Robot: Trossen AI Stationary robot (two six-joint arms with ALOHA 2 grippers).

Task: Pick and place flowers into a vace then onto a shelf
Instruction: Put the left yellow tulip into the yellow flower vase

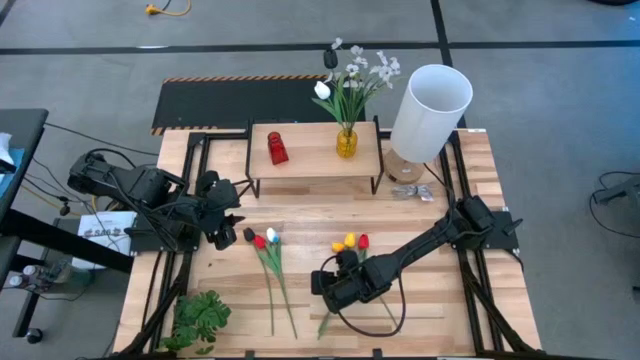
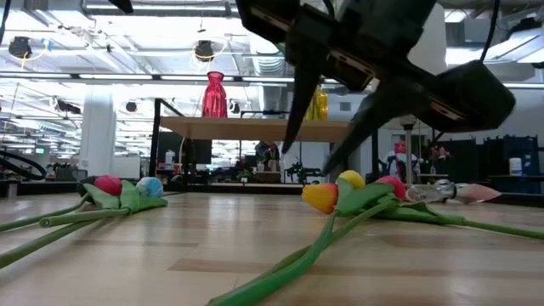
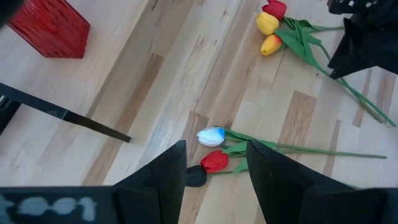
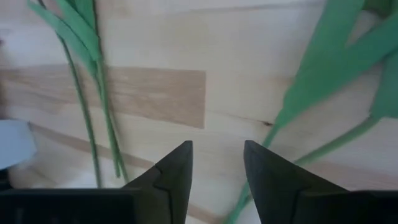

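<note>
Right gripper open, empty, low beside tulip stems on desk; risks closing on bare wood, missing stems

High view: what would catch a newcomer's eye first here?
Likely the tall white cylinder standing at the shelf's right end, and the yellow vase of flowers on the shelf beside a red vase. Then the loose tulips on the table, with the right gripper low over their stems, fingers apart.

Smooth light-wood table, glossy glass-like red vase, matt white lampshade
</note>
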